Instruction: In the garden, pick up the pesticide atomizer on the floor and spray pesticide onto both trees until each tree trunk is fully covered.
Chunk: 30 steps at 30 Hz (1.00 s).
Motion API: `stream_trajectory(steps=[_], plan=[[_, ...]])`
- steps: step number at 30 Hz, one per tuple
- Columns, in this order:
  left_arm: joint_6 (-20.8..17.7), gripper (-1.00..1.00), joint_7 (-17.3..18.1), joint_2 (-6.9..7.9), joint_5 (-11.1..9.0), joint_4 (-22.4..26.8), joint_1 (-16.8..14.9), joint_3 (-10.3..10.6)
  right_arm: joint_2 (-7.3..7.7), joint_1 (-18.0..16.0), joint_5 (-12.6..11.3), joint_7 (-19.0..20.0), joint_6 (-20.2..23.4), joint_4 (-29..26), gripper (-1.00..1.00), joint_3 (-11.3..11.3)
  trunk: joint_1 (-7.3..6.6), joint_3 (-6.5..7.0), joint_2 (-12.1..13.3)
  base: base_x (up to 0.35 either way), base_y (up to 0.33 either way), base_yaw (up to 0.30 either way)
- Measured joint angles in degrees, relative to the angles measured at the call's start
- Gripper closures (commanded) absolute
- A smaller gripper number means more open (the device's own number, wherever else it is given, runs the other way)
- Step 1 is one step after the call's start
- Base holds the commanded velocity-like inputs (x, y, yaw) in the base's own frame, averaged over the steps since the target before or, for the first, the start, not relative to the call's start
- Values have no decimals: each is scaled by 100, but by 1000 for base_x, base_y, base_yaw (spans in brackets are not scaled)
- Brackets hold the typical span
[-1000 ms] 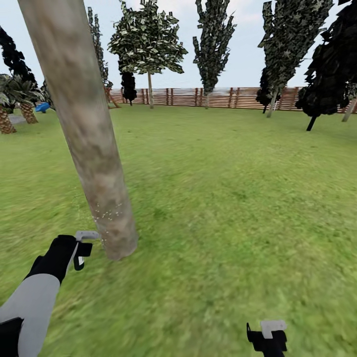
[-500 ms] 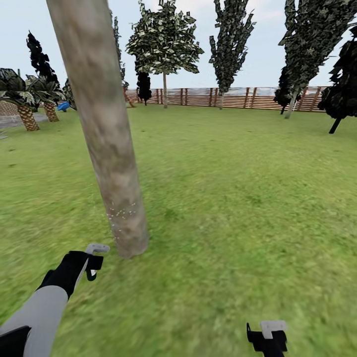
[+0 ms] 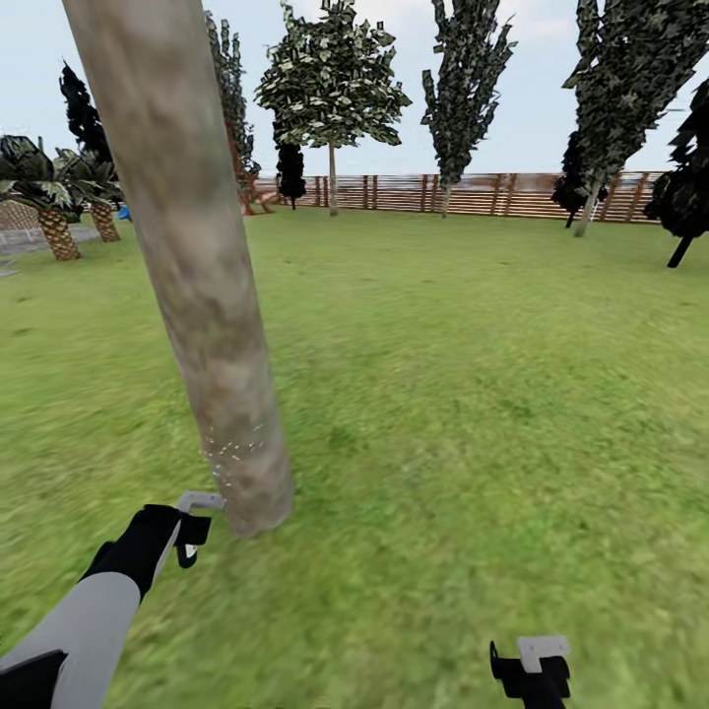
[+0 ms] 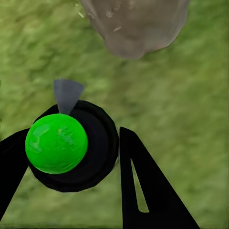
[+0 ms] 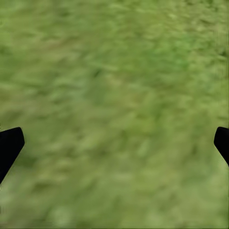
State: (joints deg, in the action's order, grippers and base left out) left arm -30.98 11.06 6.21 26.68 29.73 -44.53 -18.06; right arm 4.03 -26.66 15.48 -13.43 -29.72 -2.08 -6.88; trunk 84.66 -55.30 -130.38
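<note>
Gripping pesticide atomizer in left pincer, just beside tree trunk base | white pesticide specks low on bark | right pincer spread over lawn | fence, small trees far behind

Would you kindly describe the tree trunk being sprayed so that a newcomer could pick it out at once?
On the green grass lawn, in front of the brown slatted wooden fence, look nearest the robot's left gripper. There stands a thick, bare, mottled grey-brown tree trunk, leaning slightly, with tiny white pesticide specks near its base. Unlike the thin-trunked leafy trees by the fence, it is wide and branchless.
</note>
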Motion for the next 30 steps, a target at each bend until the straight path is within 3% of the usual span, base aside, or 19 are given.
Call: stream_trajectory(steps=[7,22,30], plan=[[19,100,-11,-109,-21,3,27,20,-21,3,0,-2,-1,1,-100,-2,-1,0,0,-64,-229,268],[34,100,-15,-131,-58,0,27,14,-25,4,0,-11,-2,-1,-100,-5,0,0,0,136,-248,21],[32,100,-14,-131,-58,6,28,15,-25,4,-1,-11,-1,1,-100,-5,0,0,0,1,-272,238]])
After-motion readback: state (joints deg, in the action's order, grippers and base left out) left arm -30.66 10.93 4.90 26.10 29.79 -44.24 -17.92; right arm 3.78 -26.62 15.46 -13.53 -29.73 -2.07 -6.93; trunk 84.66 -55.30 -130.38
